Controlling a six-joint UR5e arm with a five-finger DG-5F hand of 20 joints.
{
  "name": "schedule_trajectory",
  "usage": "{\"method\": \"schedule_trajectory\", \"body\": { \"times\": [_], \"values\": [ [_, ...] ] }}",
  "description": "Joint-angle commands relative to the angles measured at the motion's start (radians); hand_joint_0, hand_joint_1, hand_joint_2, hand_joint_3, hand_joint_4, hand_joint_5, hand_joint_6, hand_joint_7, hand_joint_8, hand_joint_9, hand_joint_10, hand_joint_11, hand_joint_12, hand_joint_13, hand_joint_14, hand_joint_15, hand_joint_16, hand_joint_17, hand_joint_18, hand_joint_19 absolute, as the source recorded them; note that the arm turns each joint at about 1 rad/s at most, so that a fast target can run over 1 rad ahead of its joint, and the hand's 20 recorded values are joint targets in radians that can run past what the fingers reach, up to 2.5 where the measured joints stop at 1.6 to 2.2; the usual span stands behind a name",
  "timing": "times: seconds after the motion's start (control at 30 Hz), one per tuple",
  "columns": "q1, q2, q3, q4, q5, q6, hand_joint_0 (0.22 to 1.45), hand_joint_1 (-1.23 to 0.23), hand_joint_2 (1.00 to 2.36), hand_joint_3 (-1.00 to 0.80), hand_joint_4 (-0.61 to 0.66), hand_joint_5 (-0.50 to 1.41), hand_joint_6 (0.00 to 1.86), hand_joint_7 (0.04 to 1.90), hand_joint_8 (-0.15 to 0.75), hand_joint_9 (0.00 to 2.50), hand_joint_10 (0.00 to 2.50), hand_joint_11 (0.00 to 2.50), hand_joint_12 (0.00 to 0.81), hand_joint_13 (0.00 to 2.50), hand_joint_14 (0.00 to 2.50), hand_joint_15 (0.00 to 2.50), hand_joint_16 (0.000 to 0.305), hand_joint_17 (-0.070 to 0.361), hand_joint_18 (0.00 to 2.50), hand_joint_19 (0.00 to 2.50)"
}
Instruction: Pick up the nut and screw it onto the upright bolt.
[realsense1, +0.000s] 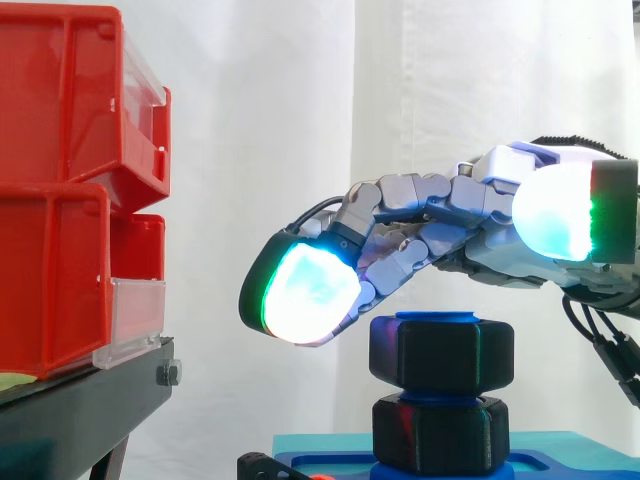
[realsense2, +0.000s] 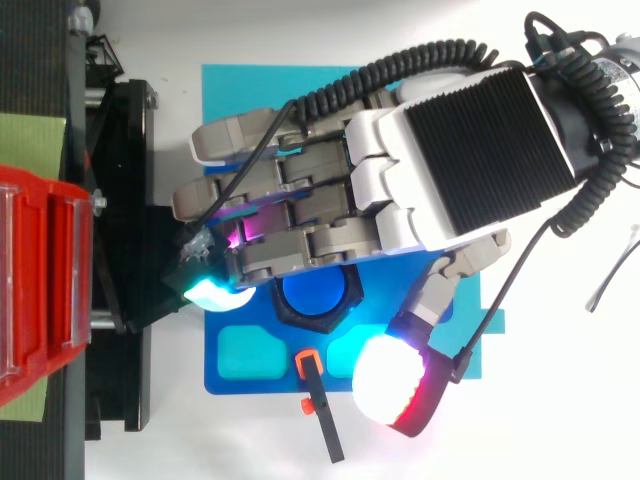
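**Hand stretched flat over the bolt, holding nothing**

You have the hand (realsense1: 440, 215) reaching level across the work, back (realsense2: 470, 150) turned up. The fingers run nearly straight and droop a little at the ends. Fingertips (realsense1: 305, 290) glow white with a green edge. The thumb (realsense2: 395, 380) is splayed off to one side, well apart from the fingers, with its pad lit white and red from above. The fingers lie side by side, relaxed, and close on nothing.

The black nut (realsense1: 440, 352) sits directly beneath the fingers, threaded on the upright blue bolt (realsense1: 437, 318), whose top shows just above it. From above, the bolt's blue end (realsense2: 315, 293) peeks out from under the fingers. You cannot tell whether the fingers touch it; the gap looks very slight. Under the nut, a second black hex piece (realsense1: 440, 432) sits on the same bolt.

Below the hand is a blue fixture plate (realsense2: 225, 378) on a cyan board (realsense2: 240, 90). An orange-and-black tool (realsense2: 325, 420) lies beside the thumb. Beyond the fingertips, red bins (realsense1: 60, 200) are stacked on a black stand (realsense1: 80, 400). A white curtain (realsense1: 300, 100) hangs behind.
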Motion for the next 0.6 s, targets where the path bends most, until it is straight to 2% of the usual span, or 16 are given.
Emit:
{"method": "schedule_trajectory", "body": {
  "times": [0.0,0.33,0.43,0.57],
  "values": [
    [0.000,0.000,0.000,-0.002,0.000,0.000,0.48,-0.06,1.00,-0.50,0.25,-0.05,0.50,1.12,0.232,0.61,0.00,0.00,0.271,0.45,0.00,0.00,0.029,0.065,0.12,0.00],
    [0.000,0.000,-0.009,-0.010,0.000,0.001,0.49,-0.07,1.00,-0.50,0.25,-0.06,0.50,1.19,0.242,0.66,0.00,0.00,0.267,0.51,0.00,0.00,0.029,0.065,0.20,0.00],
    [-0.005,0.000,-0.009,-0.014,-0.002,0.001,0.49,-0.08,1.00,-0.50,0.25,-0.06,0.50,1.21,0.243,0.68,0.00,0.00,0.263,0.53,0.00,0.00,0.029,0.065,0.22,0.00],
    [-0.006,0.000,-0.009,-0.036,-0.002,-0.002,0.49,-0.09,1.00,-0.50,0.24,-0.06,0.50,1.22,0.244,0.69,0.00,0.00,0.261,0.54,0.00,0.00,0.029,0.064,0.24,0.00]
  ]
}}
